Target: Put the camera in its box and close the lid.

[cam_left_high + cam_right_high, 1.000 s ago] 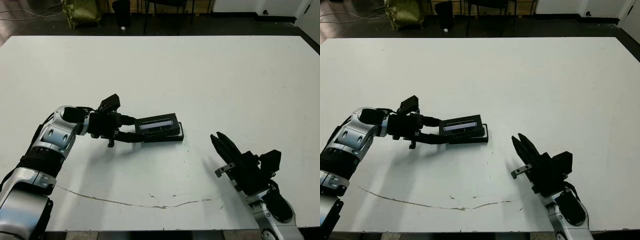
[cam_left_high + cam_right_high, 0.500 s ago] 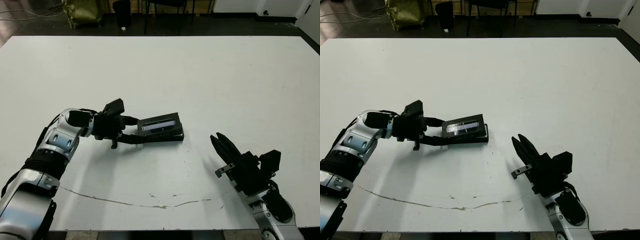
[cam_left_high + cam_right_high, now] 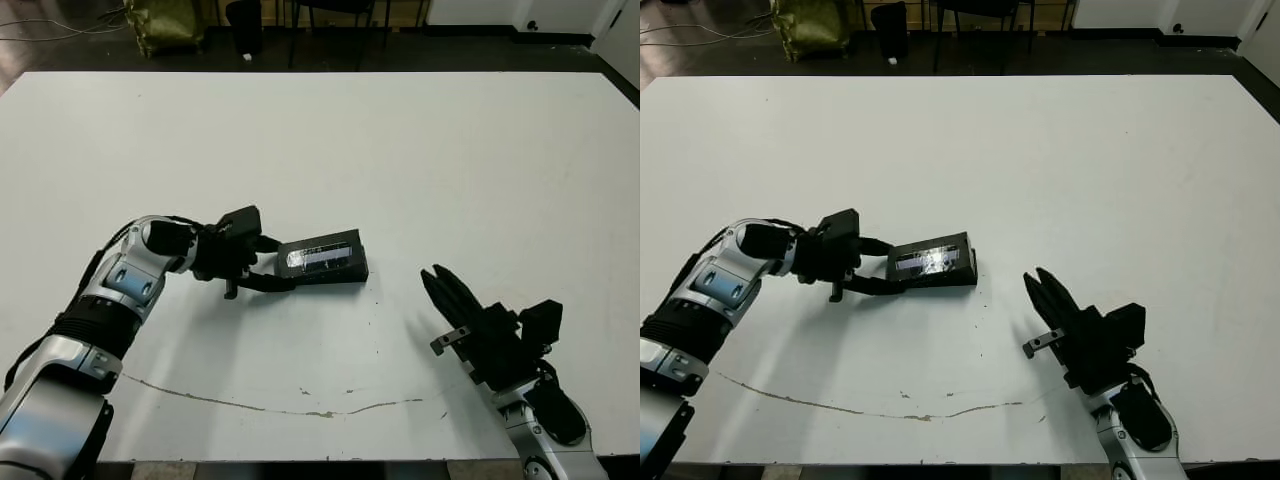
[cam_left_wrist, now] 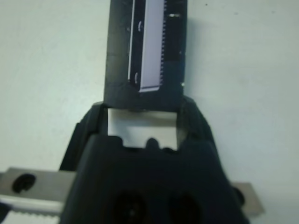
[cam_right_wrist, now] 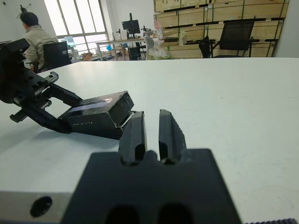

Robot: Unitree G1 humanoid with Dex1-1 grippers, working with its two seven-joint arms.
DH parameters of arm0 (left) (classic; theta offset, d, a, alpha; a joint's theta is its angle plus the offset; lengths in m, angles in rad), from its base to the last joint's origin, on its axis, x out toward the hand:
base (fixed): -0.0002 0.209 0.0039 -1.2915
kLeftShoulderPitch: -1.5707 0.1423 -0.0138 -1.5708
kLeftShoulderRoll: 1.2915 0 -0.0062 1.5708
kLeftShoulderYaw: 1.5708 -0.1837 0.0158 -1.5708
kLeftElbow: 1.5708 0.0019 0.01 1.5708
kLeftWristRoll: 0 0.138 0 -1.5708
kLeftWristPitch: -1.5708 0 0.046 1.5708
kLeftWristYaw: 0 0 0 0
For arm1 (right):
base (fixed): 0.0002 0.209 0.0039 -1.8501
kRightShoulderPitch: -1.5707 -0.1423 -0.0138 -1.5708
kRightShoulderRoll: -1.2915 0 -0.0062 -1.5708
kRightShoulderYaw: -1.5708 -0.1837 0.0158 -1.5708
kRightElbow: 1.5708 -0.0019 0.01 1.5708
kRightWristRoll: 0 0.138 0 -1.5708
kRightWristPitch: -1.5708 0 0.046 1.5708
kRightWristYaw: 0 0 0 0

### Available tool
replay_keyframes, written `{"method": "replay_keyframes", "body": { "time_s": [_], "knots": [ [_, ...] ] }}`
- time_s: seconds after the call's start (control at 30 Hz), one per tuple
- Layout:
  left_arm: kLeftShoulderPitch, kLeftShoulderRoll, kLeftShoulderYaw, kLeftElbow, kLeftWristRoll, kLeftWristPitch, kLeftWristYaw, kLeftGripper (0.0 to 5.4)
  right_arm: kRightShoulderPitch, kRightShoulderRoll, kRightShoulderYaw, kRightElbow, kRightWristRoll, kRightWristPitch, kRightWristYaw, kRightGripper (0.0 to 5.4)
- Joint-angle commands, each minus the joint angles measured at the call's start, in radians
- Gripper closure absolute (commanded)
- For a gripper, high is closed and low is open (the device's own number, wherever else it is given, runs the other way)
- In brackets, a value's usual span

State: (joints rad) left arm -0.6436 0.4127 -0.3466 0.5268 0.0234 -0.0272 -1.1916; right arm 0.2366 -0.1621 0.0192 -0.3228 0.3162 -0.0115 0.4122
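Note:
The black lid (image 3: 322, 257), with its pale glossy strip facing up, lies nearly flat on top of the black box (image 3: 349, 272), near the table's middle. My left gripper (image 3: 277, 264) is shut on the lid's left end, one finger on each long side; in the left wrist view the lid (image 4: 145, 51) rises from between its fingers (image 4: 194, 123). The camera is hidden. My right gripper (image 3: 433, 279) hovers low to the right of the box, shut and holding nothing, its tips pointing toward the box (image 5: 110, 132).
The white table (image 3: 420, 160) stretches wide behind and to the right. A thin cracked line (image 3: 300, 405) runs along its front part. Chairs and a green bag (image 3: 165, 22) stand beyond the far edge. A seated person (image 5: 35, 37) shows far off.
My left gripper has moved right and lowered the lid from a raised tilt down onto the box. The right arm has not moved.

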Motion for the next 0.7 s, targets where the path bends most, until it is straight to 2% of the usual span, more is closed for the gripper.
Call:
{"method": "replay_keyframes", "body": {
  "time_s": [0.03,0.2,0.3,0.47,0.7],
  "knots": [
    [0.014,0.014,-0.021,0.021,0.031,0.0,-0.004,3.48,0.003,-0.01,-0.008,0.01,0.007,0.01,0.005,5.4],
    [-0.001,0.004,-0.014,0.042,0.008,0.019,-0.028,3.48,0.006,-0.011,-0.006,0.007,0.005,0.017,0.0,5.4],
    [-0.022,-0.003,-0.017,0.052,0.005,0.063,-0.04,3.48,0.001,-0.012,-0.007,0.024,0.005,-0.003,0.013,5.4],
    [-0.062,-0.025,-0.023,0.082,0.008,0.1,-0.063,3.48,0.005,-0.009,-0.007,0.011,0.005,0.016,0.0,5.4],
    [-0.096,-0.07,-0.031,0.141,0.019,0.075,-0.058,3.49,0.008,-0.007,-0.006,0.013,-0.005,0.0,-0.002,5.4]
  ]
}}
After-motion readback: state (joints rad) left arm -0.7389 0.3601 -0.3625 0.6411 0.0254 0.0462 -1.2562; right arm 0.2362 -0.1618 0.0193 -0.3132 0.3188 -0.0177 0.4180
